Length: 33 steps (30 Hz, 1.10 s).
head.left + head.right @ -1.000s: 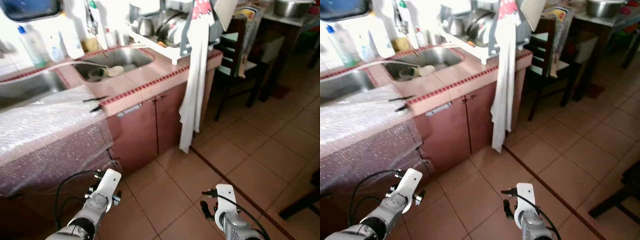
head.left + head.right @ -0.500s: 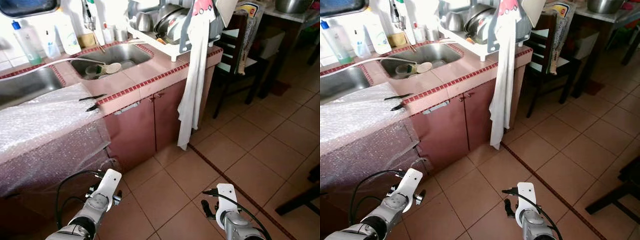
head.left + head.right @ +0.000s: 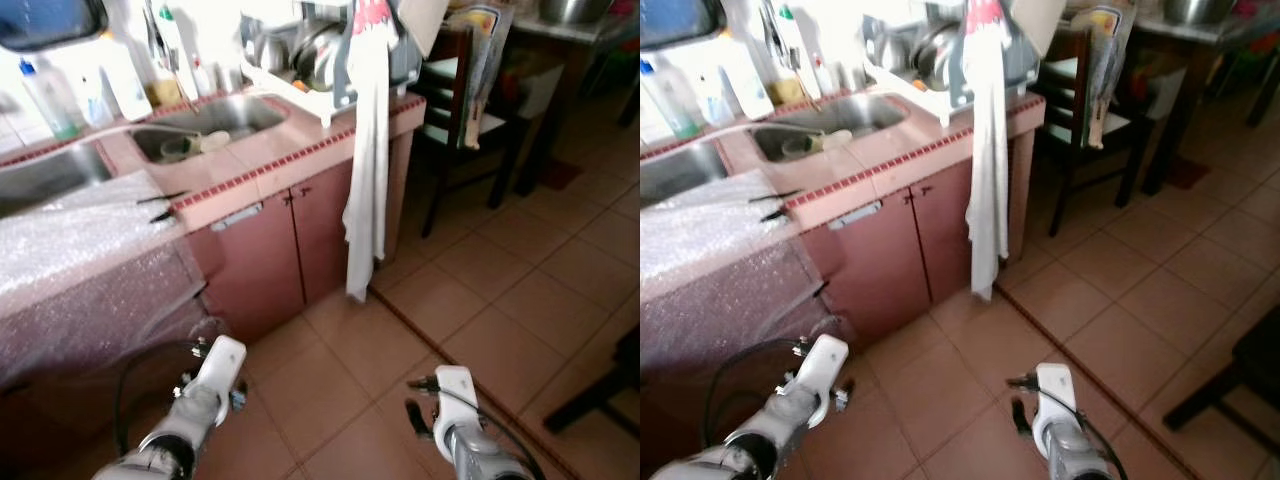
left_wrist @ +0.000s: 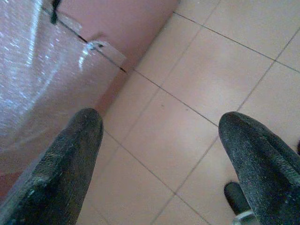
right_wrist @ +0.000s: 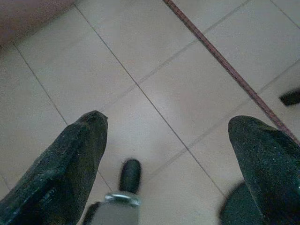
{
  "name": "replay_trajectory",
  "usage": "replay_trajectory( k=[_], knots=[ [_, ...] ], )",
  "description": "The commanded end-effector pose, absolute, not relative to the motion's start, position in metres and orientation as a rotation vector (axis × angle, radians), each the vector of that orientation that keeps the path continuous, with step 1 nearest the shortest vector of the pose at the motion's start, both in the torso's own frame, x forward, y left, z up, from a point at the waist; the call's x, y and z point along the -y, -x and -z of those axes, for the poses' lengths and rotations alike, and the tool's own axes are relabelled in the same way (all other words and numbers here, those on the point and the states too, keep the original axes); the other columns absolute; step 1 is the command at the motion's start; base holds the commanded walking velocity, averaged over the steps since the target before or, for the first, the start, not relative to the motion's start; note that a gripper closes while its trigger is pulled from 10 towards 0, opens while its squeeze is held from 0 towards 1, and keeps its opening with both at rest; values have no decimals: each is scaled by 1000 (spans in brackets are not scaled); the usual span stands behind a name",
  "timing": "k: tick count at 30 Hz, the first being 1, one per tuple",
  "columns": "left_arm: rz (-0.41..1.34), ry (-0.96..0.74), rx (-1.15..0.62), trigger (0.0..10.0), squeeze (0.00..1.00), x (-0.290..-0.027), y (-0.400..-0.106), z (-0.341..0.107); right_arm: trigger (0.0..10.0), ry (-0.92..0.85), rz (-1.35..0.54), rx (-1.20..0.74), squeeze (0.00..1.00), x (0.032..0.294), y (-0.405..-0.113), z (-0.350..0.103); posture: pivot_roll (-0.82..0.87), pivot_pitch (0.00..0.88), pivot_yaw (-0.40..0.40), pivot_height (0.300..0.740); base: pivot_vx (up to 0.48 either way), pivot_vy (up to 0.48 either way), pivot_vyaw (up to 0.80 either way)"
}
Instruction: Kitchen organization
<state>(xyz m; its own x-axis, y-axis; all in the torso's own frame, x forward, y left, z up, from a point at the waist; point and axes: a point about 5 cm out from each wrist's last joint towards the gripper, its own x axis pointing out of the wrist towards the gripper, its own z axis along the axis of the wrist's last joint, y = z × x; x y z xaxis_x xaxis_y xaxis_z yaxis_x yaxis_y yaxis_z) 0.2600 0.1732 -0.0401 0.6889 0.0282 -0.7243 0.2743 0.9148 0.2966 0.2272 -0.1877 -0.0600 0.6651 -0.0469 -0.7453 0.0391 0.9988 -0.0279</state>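
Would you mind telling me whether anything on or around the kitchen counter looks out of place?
A sheet of bubble wrap is draped over the left end of the counter and hangs down its front, which is odd for a kitchen. A long white towel dangles from the dish rack almost to the floor.

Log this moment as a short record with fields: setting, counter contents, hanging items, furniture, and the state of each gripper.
setting: kitchen, tiled floor, red-tiled counter over cabinet doors
counter contents: sink with dishes inside; dish rack at the end; bubble wrap draped over the robot's left stretch; bottles at the back
hanging items: white towel hanging down from the dish rack
furniture: dark chair past the counter
left gripper: open, high above the floor, holding nothing
right gripper: open, high above the floor, holding nothing
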Motion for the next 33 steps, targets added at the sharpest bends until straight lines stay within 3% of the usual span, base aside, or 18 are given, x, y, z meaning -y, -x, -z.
replay_trajectory(
  k=[1,28,33],
  knots=[
    [124,-411,-812,10000,0,-181,-259,40,10000,-6,38,-840,0,179,-229,60,-35,0,65,740,0,-322,0],
    [130,-318,-834,10000,0,-179,-259,41,10000,1,42,-828,0,180,-231,58,-41,0,61,740,0,-36,0],
    [133,-317,-835,10000,0,-179,-258,41,10000,-1,43,-828,0,180,-231,58,-41,0,61,740,256,0,0]
  ],
)
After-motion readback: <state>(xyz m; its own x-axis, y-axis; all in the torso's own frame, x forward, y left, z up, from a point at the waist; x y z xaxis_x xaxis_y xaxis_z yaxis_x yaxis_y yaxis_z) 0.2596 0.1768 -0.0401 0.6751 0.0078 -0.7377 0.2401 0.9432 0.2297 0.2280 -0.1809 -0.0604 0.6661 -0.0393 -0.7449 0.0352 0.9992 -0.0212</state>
